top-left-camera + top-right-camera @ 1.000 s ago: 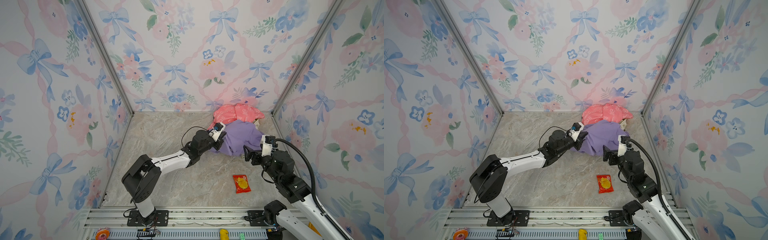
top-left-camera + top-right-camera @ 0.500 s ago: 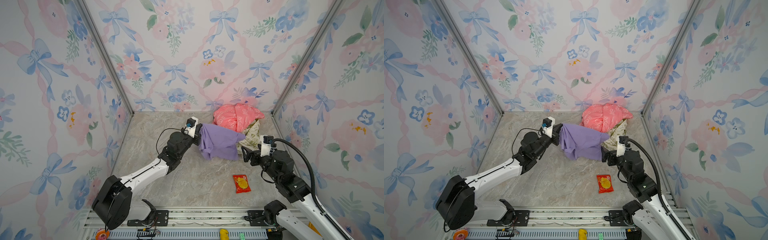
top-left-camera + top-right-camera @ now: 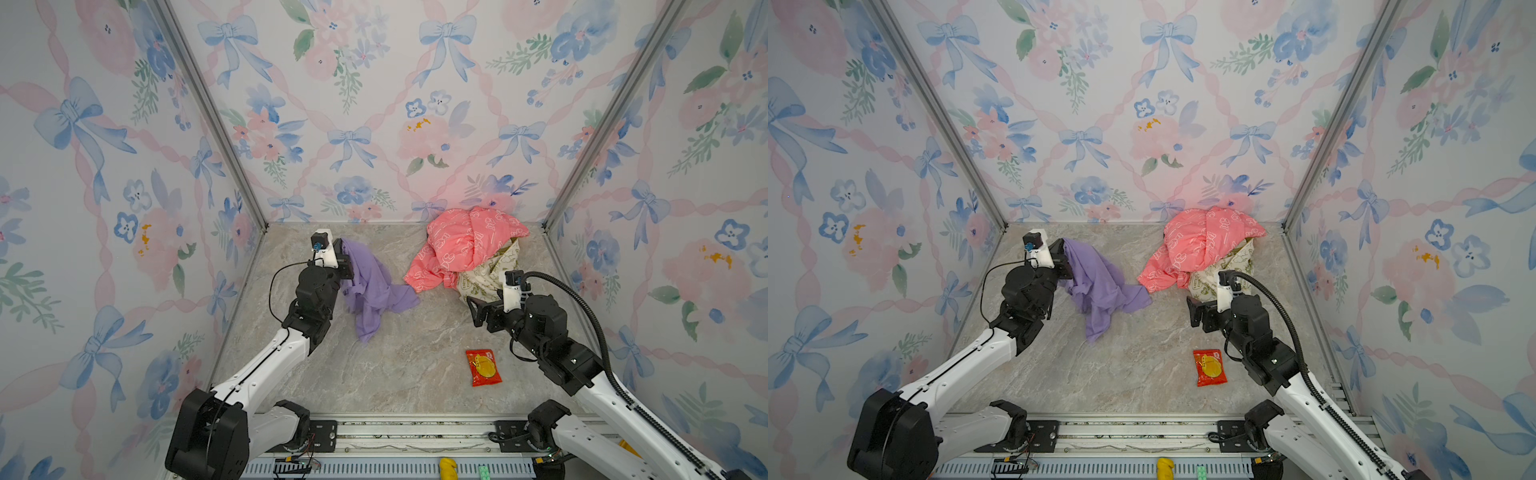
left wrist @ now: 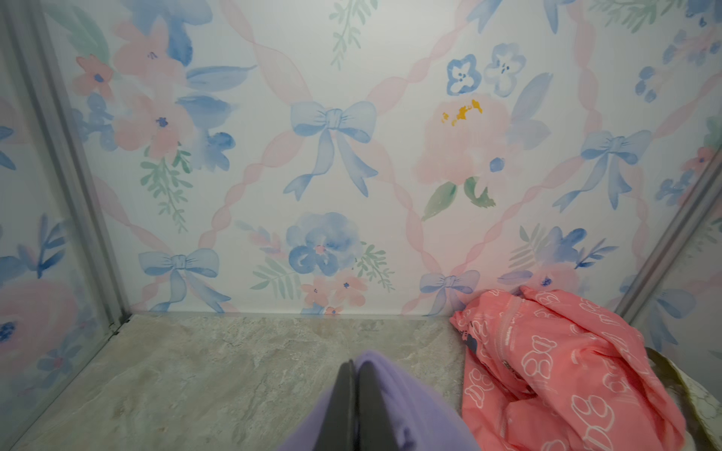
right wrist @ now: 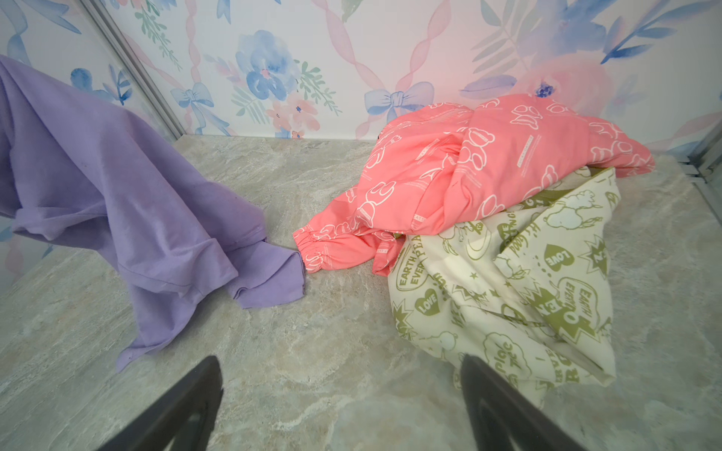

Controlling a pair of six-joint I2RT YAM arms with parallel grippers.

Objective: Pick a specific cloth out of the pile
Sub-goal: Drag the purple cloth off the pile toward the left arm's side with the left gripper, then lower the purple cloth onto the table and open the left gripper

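The plain purple cloth (image 3: 374, 286) (image 3: 1100, 286) hangs from my left gripper (image 3: 347, 259) (image 3: 1064, 259), which is shut on its upper edge at the left rear of the floor. In the left wrist view the closed gripper (image 4: 353, 367) pinches purple fabric (image 4: 394, 406). The cloth's lower part trails on the floor, one corner (image 5: 273, 281) right by the pink cloth's cuff. The pile (image 3: 469, 249) (image 3: 1204, 245) sits in the back right corner: pink cloth (image 5: 469, 175) over cream cloth (image 5: 508, 281). My right gripper (image 3: 476, 311) (image 3: 1196, 313) (image 5: 340, 363) is open and empty, just in front of the cream cloth.
A small red snack packet (image 3: 483, 368) (image 3: 1210, 368) lies on the marble floor near the right arm. Floral walls close in the back and both sides. A metal rail (image 3: 395, 432) runs along the front edge.
My left gripper has drawn the purple cloth off the pile and carried it left toward the back left corner, uncovering the cream cloth. The right gripper has barely moved.
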